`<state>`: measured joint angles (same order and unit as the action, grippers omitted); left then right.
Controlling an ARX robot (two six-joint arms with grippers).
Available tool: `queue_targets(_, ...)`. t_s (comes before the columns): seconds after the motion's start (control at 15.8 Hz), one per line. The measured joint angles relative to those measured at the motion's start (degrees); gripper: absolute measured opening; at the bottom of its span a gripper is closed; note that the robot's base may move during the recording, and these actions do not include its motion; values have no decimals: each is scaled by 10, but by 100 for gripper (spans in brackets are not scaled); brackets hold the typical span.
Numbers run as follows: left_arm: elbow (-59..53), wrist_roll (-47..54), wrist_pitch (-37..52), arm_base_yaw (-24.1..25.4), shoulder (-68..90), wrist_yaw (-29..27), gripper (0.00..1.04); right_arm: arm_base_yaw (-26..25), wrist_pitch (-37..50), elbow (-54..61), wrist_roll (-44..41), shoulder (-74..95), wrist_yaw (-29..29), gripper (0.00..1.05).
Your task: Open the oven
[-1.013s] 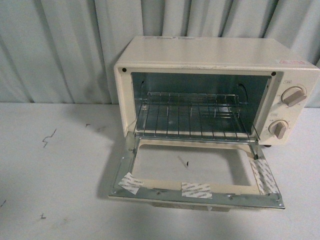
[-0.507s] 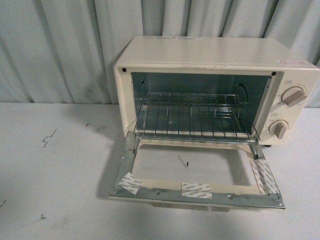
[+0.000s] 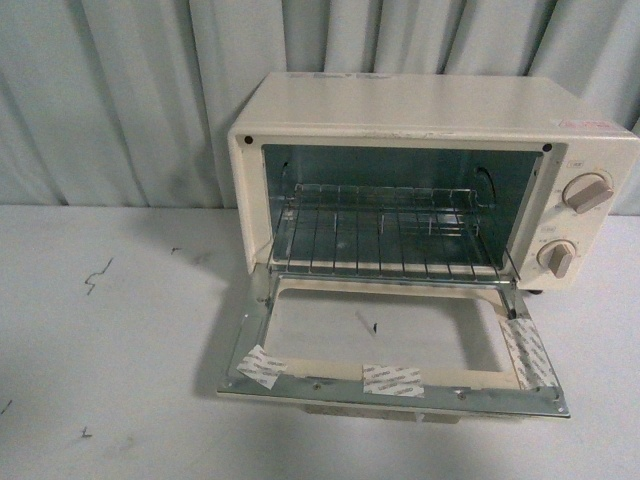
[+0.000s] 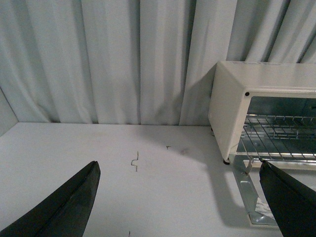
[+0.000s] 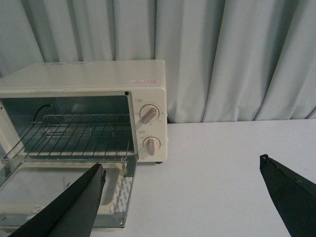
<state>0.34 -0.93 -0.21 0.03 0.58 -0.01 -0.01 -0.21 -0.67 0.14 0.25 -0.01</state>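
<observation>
We see the oven [image 3: 430, 170], a small cream-white box, standing on the white table [image 3: 110, 350] in front of a grey curtain [image 3: 120, 100], toward our right side. Its door [image 3: 395, 355] lies dropped fully open and flat, glass window facing up, with three strips of tape [image 3: 392, 379] stuck along its frame. Inside sits a wire rack [image 3: 385, 240]; two round knobs [image 3: 585, 193] are stacked on the right panel (the markings around them are too small to read). Our left gripper [image 4: 177, 207] and right gripper [image 5: 182, 202] both show dark fingers [image 4: 64, 207] spread wide apart, gripping nothing and touching nothing. The finger bases are cut off by the wrist views' edges, and the door handle is hidden beneath the door.
</observation>
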Motion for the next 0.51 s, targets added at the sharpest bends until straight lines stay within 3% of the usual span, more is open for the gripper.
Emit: queue_targets(0.51, 0, 0, 0, 0, 0, 0, 98, 0, 0, 0, 0, 0, 0, 98)
